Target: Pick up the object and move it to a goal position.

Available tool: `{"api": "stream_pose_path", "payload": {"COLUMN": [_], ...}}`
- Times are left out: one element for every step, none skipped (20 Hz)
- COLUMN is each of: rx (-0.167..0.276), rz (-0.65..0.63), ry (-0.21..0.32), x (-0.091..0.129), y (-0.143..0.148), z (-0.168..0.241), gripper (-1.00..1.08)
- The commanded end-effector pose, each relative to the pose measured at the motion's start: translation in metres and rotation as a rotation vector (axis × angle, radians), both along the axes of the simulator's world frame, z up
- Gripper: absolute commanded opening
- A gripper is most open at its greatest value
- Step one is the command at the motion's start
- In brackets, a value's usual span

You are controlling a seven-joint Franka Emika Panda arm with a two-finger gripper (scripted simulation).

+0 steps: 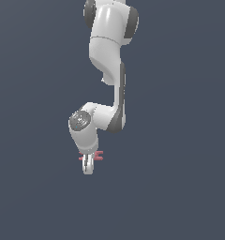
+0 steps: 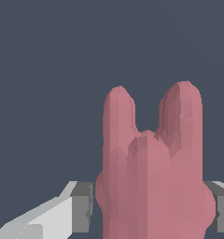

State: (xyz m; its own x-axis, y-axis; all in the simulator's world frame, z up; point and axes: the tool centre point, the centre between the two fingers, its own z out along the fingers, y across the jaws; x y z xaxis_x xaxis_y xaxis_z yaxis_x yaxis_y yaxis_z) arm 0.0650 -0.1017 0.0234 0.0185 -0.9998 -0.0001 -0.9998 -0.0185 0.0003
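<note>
- I read the grasp as done: in the wrist view the object (image 2: 151, 186) fills the space between my gripper's (image 2: 153, 207) grey pads (image 2: 81, 207), which sit against its sides, so the jaws are closed down on it.
- In the exterior view the pinkish-red piece (image 1: 99, 155) sits across the gripper (image 1: 88, 165), poking out on both sides.
- What's left, as I judge it, is the carry; no goal marker shows in either view.
- Its long axis runs roughly level, exterior view's left to right; two rounded prongs point away from the wrist camera.
</note>
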Motion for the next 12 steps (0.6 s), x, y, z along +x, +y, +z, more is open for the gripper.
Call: {"api": "stream_pose_path", "payload": {"rx": [0.0, 0.0, 0.0, 0.0, 0.0, 0.0, 0.0, 0.0, 0.0, 0.0, 0.0, 0.0], "rz": [0.0, 0.0, 0.0, 0.0, 0.0, 0.0, 0.0, 0.0, 0.0, 0.0, 0.0, 0.0], "ry": [0.0, 0.0, 0.0, 0.0, 0.0, 0.0, 0.0, 0.0, 0.0, 0.0, 0.0, 0.0], "x": [0.0, 0.0, 0.0, -0.001, -0.001, -0.002, -0.003, -0.004, -0.006, -0.007, -0.009, -0.011], "y": [0.0, 0.0, 0.001, 0.001, 0.003, 0.004, 0.006, 0.008, 0.01, 0.013, 0.017, 0.02], "z": [0.0, 0.0, 0.001, 0.001, 0.002, 0.003, 0.005, 0.007, 0.009, 0.011, 0.013, 0.016], "gripper": [-1.0, -1.0, -1.0, -1.0, -1.0, -1.0, -1.0, -1.0, -1.0, -1.0, -1.0, -1.0]}}
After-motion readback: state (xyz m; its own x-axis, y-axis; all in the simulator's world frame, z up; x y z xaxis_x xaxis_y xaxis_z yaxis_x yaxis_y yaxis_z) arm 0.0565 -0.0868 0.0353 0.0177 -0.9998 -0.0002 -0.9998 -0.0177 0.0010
